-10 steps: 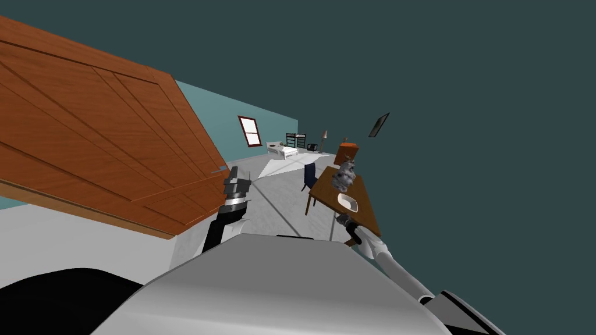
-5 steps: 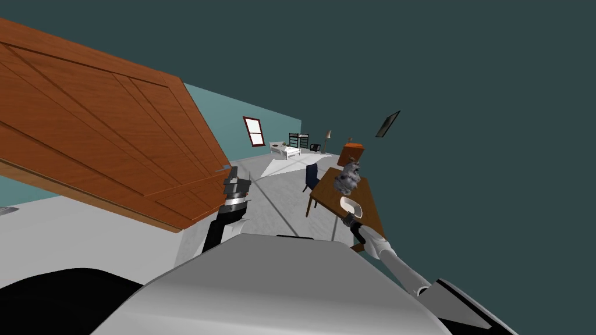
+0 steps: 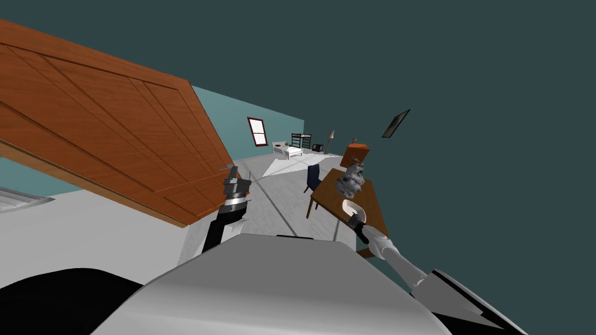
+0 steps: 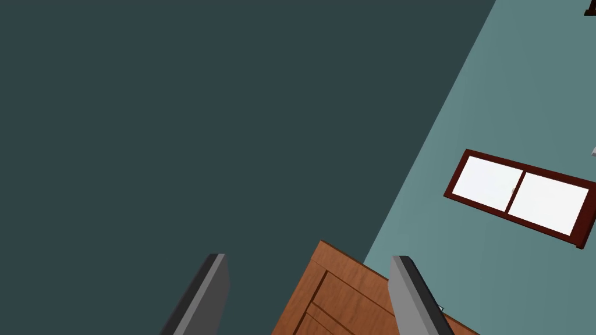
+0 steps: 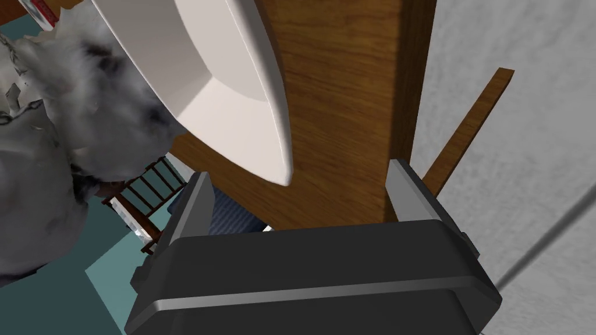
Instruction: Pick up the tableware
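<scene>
A wooden door looms at your left. On the brown table, by a mottled grey lump, the white dish lies just ahead of your right gripper, spread wide and empty. Your left gripper hangs wide open.

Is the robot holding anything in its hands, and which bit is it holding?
Nothing is held. The right gripper is open, with a corner of the white dish between its fingers, not pinched. The left gripper is open and empty.
</scene>
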### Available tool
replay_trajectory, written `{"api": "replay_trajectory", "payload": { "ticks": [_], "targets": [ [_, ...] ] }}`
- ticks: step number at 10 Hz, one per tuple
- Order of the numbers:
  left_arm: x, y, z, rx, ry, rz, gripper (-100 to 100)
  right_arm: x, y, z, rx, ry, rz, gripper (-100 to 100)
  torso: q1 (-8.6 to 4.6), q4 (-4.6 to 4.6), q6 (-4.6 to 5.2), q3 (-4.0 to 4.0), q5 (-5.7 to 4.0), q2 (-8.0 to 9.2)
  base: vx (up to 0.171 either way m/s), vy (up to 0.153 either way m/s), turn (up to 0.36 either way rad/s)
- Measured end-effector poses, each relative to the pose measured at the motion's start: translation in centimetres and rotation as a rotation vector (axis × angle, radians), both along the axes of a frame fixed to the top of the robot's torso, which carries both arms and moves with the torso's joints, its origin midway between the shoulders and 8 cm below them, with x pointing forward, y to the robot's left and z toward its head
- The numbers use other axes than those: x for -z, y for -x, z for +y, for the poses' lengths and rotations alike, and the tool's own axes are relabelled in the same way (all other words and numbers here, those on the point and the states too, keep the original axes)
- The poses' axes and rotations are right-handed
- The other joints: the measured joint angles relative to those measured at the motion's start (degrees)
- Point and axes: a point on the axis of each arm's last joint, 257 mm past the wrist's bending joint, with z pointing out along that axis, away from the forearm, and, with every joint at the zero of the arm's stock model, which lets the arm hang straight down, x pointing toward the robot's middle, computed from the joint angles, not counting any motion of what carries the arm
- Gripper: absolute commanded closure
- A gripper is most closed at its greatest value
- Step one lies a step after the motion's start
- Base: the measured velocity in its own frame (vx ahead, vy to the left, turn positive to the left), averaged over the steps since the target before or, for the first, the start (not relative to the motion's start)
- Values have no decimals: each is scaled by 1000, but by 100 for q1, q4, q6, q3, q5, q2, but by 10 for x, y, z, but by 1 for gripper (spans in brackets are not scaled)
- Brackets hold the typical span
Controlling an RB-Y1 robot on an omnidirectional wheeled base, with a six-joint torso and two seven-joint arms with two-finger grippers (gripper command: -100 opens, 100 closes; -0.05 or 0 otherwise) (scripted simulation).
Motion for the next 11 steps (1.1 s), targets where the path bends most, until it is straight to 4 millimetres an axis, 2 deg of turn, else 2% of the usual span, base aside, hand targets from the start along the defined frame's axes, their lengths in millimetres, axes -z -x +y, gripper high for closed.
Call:
{"api": "replay_trajectory", "payload": {
  "ticks": [2, 4, 6, 7, 8, 11],
  "targets": [
    [0, 0, 0, 0, 0, 0, 0, 2, 3, -8, -3, 28, 17, -100, 10, 2, -2, 3, 3, 5, 23, -22, 85],
    [0, 0, 0, 0, 0, 0, 0, 5, 15, -29, -15, 96, 64, -100, -4, 0, -1, 0, 0, 0, 38, -52, 82],
    [0, 0, 0, 0, 0, 0, 0, 6, 20, -34, -24, 123, 83, -100, 9, 1, 1, 2, 2, 4, 13, -9, -7],
    [0, 0, 0, 0, 0, 0, 0, 6, 21, -34, -23, 124, 83, 0, 14, 2, 0, 5, 3, 9, 0, 0, 0],
    [0, 0, 0, 0, 0, 0, 0, 6, 21, -34, -23, 124, 83, -100, 16, 3, 0, 7, 4, 12, 2, -11, 68],
    [0, 0, 0, 0, 0, 0, 0, 9, 28, -36, -8, 128, 92, -100, 7, 3, 1, 9, 2, 15, -4, -27, 70]
  ]
}}
